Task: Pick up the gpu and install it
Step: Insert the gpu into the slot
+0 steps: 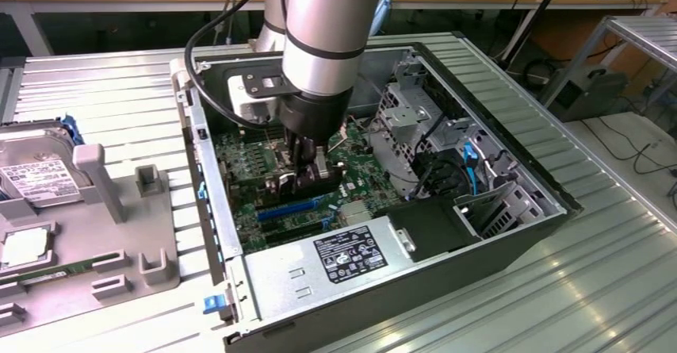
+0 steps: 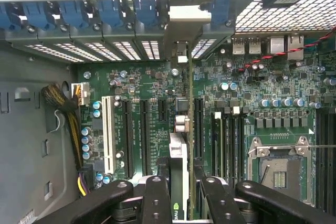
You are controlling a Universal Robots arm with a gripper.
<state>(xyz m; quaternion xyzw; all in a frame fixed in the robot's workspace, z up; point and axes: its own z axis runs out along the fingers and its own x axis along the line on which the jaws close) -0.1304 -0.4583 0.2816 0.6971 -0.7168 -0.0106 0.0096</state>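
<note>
Gpu [image 2: 178, 156] edge-on in the jaws' grip amid motherboard [image 2: 262, 77] slots, white slot [image 2: 108, 135] and blue latches [image 2: 110, 11] nearby.

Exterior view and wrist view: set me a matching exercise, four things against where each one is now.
Things: 1 gpu; 2 hard drive; 3 power supply; 4 CPU socket.
Places: A in the grey holder beside the computer case; B on the motherboard, uncovered; C held edge-on by the gripper; D inside the case, label facing up.
Pairs: 1-C, 2-A, 3-D, 4-B.
</note>
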